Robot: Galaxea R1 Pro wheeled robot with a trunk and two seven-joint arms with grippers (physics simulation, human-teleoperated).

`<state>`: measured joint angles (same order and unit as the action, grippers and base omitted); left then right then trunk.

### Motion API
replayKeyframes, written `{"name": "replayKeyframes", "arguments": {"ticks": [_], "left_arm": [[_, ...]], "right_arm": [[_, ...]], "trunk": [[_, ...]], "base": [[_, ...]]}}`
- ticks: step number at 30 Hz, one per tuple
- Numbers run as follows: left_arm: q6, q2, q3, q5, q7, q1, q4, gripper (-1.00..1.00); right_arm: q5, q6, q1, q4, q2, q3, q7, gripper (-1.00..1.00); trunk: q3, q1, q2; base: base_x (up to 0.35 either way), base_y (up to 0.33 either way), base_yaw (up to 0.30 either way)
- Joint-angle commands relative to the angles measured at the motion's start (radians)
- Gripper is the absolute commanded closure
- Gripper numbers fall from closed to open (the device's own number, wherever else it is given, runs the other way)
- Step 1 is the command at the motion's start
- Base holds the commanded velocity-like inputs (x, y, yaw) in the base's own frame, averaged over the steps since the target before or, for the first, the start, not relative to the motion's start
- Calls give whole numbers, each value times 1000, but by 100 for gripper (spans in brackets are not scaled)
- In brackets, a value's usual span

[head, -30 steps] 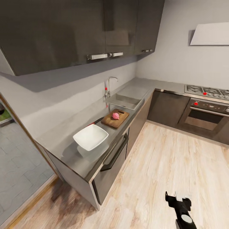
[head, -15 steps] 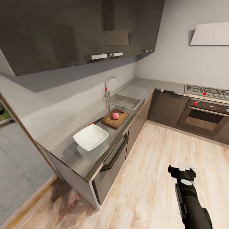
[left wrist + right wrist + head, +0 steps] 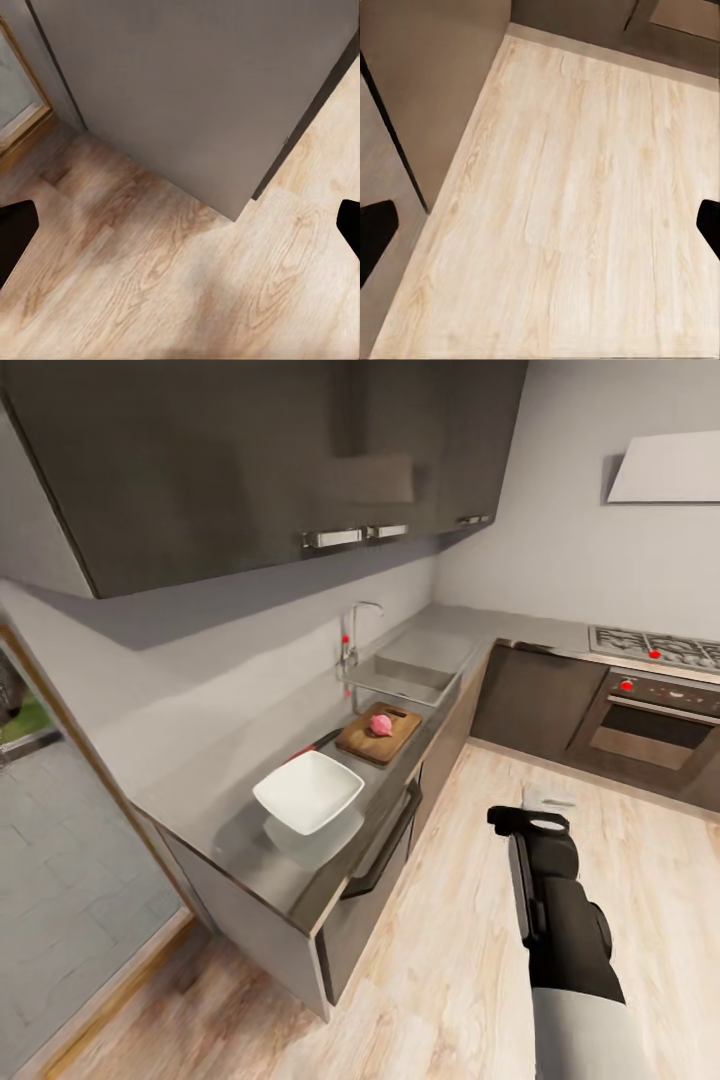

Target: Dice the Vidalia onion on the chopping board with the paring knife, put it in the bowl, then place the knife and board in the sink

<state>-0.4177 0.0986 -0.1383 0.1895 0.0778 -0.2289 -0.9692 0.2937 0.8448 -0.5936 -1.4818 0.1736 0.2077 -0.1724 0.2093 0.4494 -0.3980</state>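
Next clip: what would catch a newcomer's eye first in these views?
The pink onion sitting on the dark chopping board, just in front of the sink, stands out against the grey countertop. The white bowl rests nearer the camera on the same countertop. The robot's black right arm reaches out over the pale wood floor, well short of the counter.

right arm [image 3: 555, 900] raised higher, view shifted
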Motion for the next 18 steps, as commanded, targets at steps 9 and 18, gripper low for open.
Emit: {"name": "replayKeyframes", "arguments": {"ticks": [9, 18], "left_arm": [[-3, 2, -6, 5, 8, 0, 1, -100], [-3, 2, -7, 5, 8, 0, 1, -100]], "right_arm": [[-8, 123, -81, -2, 1, -118, -8, -100], [-20, 126, -115, 6, 1, -123, -9, -100]], "trunk": [[2, 1, -2], [2, 1, -2]], "base": [[0, 307, 0], [89, 301, 0]]}}
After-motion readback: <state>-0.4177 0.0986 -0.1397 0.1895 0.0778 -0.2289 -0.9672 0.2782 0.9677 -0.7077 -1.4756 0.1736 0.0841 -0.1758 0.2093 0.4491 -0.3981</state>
